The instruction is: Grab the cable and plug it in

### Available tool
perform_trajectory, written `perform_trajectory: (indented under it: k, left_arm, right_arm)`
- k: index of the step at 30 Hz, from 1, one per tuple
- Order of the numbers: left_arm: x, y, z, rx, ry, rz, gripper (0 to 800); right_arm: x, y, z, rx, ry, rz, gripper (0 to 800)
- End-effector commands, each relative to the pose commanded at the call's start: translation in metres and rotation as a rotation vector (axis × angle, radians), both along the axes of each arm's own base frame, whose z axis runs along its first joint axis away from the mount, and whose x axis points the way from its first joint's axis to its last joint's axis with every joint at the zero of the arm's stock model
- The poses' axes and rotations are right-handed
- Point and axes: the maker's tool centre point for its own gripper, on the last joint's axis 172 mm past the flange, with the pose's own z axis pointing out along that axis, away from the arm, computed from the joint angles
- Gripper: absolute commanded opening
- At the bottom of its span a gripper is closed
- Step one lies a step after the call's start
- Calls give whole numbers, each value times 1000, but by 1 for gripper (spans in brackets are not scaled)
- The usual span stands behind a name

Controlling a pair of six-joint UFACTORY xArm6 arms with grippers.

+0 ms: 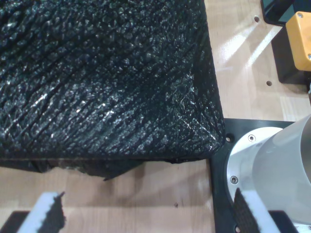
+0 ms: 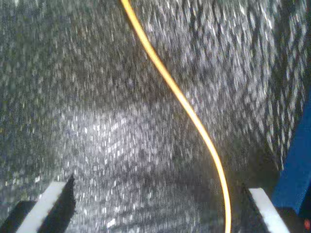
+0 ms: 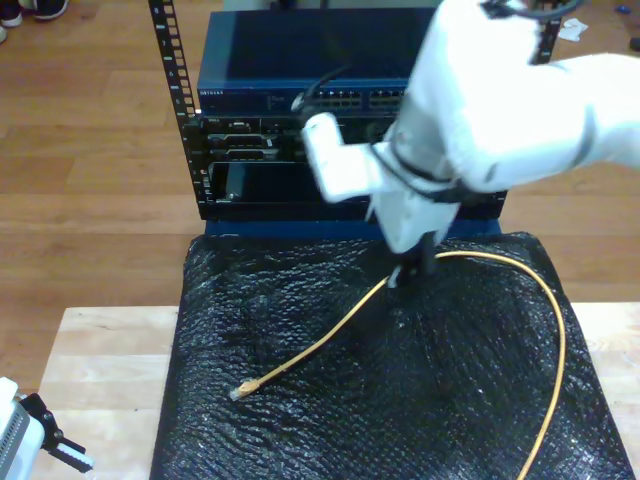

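The yellow-orange cable (image 3: 330,340) lies on a black textured mat (image 3: 300,440). Its clear plug (image 3: 240,391) rests towards the exterior view's lower left, and the rest loops round at that view's right. My second gripper (image 3: 412,268) hangs low over the cable at the mat's far side. It is open, and the cable (image 2: 194,121) runs between its fingers (image 2: 53,206), closer to one of them and untouched. My first gripper (image 1: 148,216) is open over bare wood beside a mat corner (image 1: 204,141). It appears at the exterior view's lower left (image 3: 60,447).
A rack (image 3: 330,90) holding a blue network switch with ports (image 3: 370,98) stands behind the mat. A silver arm base on a black plate (image 1: 262,155) sits close to my first gripper. A yellow block (image 1: 301,34) lies further off on the wooden table (image 3: 100,350).
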Motion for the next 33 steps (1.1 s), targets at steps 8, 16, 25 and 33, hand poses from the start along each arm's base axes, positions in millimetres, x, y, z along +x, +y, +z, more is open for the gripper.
perform_trajectory:
  k: [8, 16, 25, 33]
  left_arm:
    - [1, 1, -1, -1, 2, 0, 800]
    - [1, 1, -1, -1, 4, 3, 800]
    - [1, 1, -2, 0, 3, 1, 800]
    - [1, 1, -2, 0, 5, 4, 800]
  right_arm:
    - [-24, 46, -20, -30, -32, 68, 787]
    - [-34, 54, -55, -119, -98, 51, 784]
    - [-50, 79, -86, -112, -114, 81, 780]
    - [-70, 100, -122, -127, -100, 111, 778]
